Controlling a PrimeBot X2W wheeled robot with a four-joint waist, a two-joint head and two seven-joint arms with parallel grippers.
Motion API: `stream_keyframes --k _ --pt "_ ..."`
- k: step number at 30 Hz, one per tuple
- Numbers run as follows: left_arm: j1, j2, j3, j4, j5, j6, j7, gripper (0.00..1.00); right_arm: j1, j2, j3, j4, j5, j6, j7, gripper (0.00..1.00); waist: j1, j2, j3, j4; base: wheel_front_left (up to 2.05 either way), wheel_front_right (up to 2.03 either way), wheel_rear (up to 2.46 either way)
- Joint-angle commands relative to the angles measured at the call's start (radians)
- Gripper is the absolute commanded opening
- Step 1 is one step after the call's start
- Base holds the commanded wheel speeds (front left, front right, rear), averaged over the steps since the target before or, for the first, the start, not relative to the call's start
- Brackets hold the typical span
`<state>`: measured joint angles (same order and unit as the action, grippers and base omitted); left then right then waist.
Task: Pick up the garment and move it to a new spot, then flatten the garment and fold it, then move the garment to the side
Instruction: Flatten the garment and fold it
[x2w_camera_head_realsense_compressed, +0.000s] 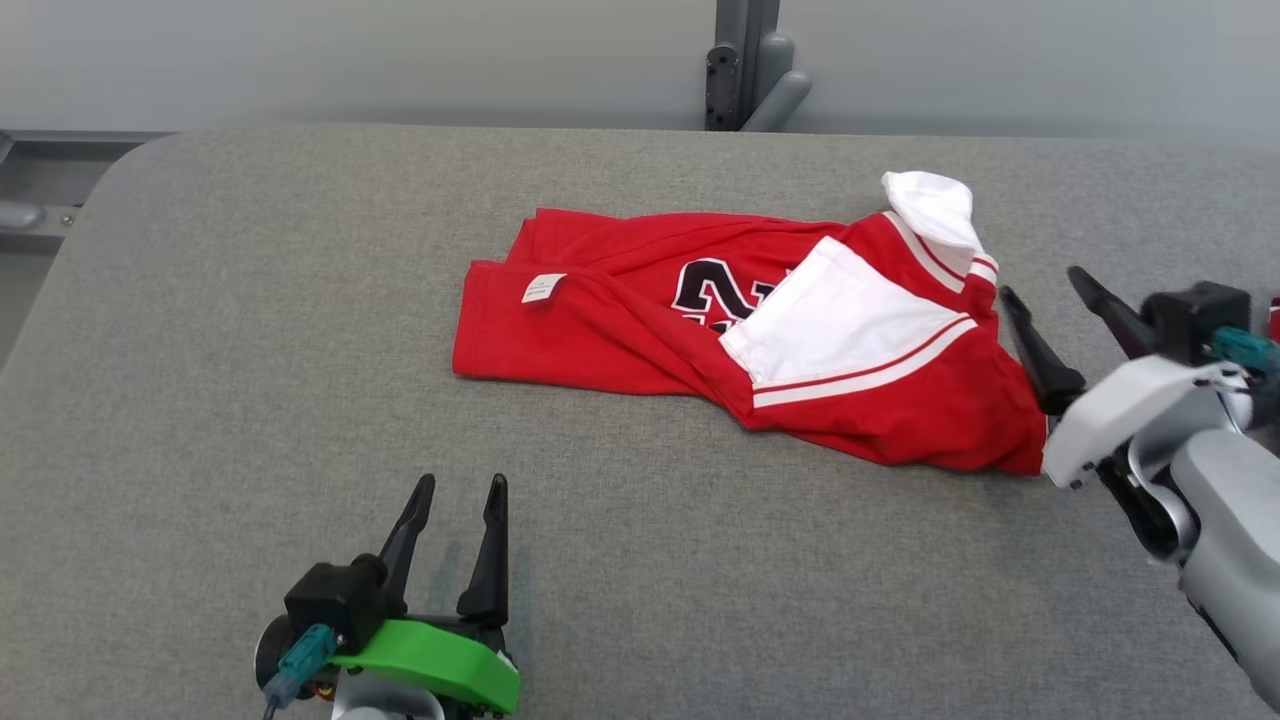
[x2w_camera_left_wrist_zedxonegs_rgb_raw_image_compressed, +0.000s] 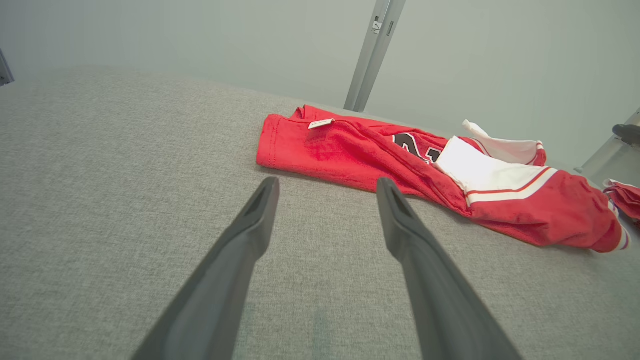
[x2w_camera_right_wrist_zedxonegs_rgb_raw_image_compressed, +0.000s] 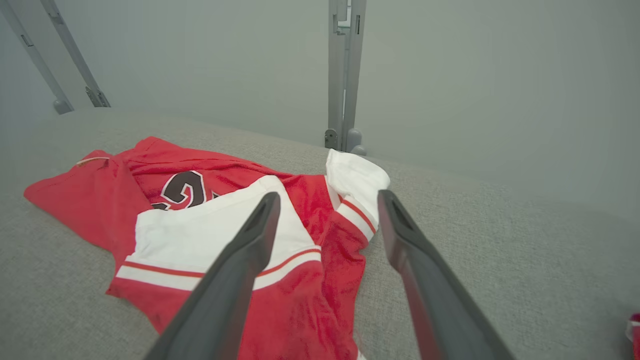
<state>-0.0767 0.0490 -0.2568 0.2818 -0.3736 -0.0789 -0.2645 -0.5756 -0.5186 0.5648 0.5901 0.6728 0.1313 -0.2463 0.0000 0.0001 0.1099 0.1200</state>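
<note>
The garment is a red jersey with white panels and a dark number, lying rumpled and half folded across the middle of the grey table. A white sleeve end sticks up at its far right corner. My right gripper hovers just off the garment's right edge, jaws open, nothing between them; in the right wrist view that gripper points over the red and white cloth. Near the table's front, my left gripper stands open and apart from the garment, as its own view shows.
A grey upright post stands behind the table's far edge. Another bit of red cloth lies at the table's right end. Bare grey table surface stretches to the left and in front of the garment.
</note>
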Motion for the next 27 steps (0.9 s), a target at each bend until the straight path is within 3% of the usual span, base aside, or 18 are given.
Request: stream_keyframes --k 1,8,15,26,27 --pt "-0.020 0.003 -0.001 -0.001 -0.005 0.000 0.001 1.00 -0.023 -0.006 0.004 -0.002 -0.007 -0.001 0.007 1.00 0.0000 -0.0001 0.040 0.040 0.00 0.00 0.00" --pt "-0.072 0.003 -0.049 -0.006 -0.031 0.009 0.001 1.00 -0.220 0.020 0.091 0.103 0.009 -0.001 0.168 1.00 0.0000 -0.0001 0.140 0.150 0.00 0.00 0.00" --pt "-0.096 0.002 -0.089 -0.013 -0.055 0.023 0.001 1.00 -0.312 -0.005 0.168 0.220 0.059 -0.001 0.251 1.00 0.0000 -0.0001 0.211 0.249 0.00 0.00 0.00" --pt "-0.110 0.003 -0.107 -0.034 -0.065 0.040 0.001 1.00 -0.332 -0.015 0.276 0.302 0.125 -0.001 0.228 1.00 0.0000 -0.0001 0.240 0.264 0.00 0.00 0.00" --pt "-0.113 0.003 -0.107 -0.035 -0.064 0.041 0.001 1.00 -0.333 -0.014 0.283 0.307 0.129 -0.001 0.224 0.94 0.0000 -0.0001 0.241 0.262 0.00 0.00 0.00"
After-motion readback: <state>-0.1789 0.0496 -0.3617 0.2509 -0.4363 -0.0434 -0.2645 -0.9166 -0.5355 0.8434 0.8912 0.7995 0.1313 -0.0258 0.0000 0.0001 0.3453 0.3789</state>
